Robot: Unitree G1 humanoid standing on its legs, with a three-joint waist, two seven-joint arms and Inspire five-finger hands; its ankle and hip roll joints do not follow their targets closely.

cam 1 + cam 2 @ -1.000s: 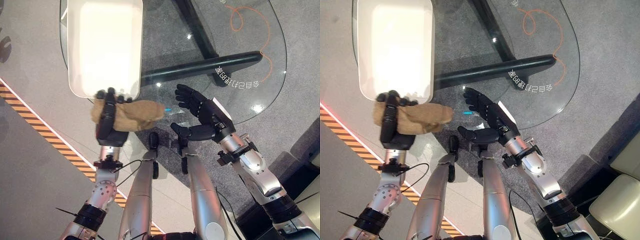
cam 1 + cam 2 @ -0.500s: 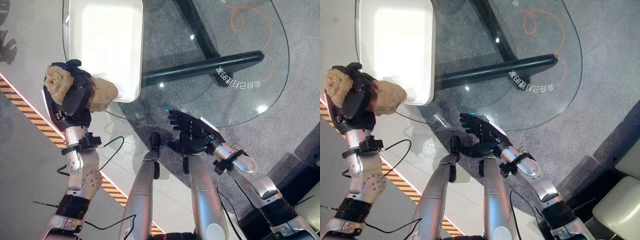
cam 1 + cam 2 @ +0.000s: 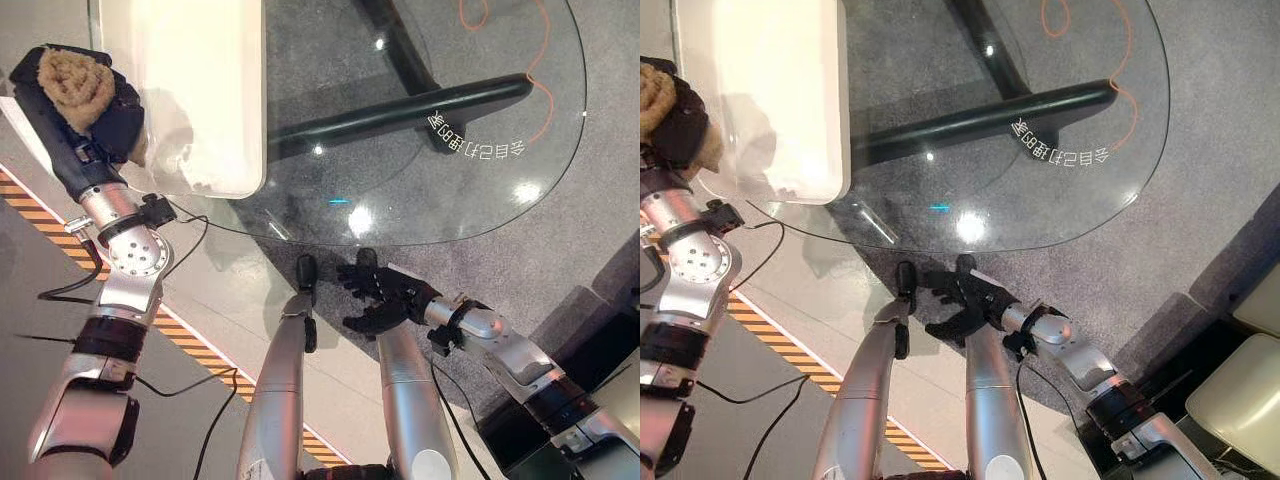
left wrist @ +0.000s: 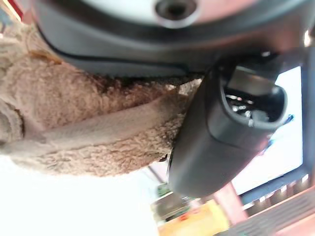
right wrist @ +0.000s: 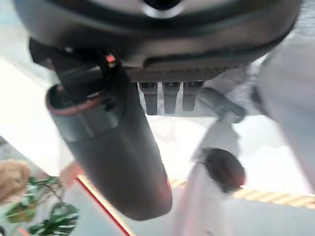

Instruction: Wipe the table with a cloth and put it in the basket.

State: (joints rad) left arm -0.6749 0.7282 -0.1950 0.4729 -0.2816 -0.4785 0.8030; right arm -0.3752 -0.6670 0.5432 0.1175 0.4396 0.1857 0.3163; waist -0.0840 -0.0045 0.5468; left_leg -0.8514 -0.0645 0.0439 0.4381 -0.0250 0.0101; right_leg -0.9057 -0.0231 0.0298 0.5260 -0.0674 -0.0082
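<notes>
Left hand (image 3: pixel 95 110) clutched the brown cloth (image 3: pixel 72 75) at upper left, partly overlapping the white basket (image 3: pixel 200 90); right hand (image 3: pixel 385 300) hung with fingers loosely spread, below the glass table (image 3: pixel 480 190).

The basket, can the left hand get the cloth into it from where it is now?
Probably yes. The left hand is curled round the cloth, raised beside the white basket on the glass table. The basket's top is open, with nothing between. The right hand hangs low, clear.

Tan, shaggy terry cloth (image 3: pixel 72 82), matt and rough; white smooth plastic basket (image 3: pixel 215 120), slightly glossy; clear round glass table (image 3: pixel 480 190), glossy, mirror-bright highlights; speckled grey floor (image 3: pixel 40 280), matt.
</notes>
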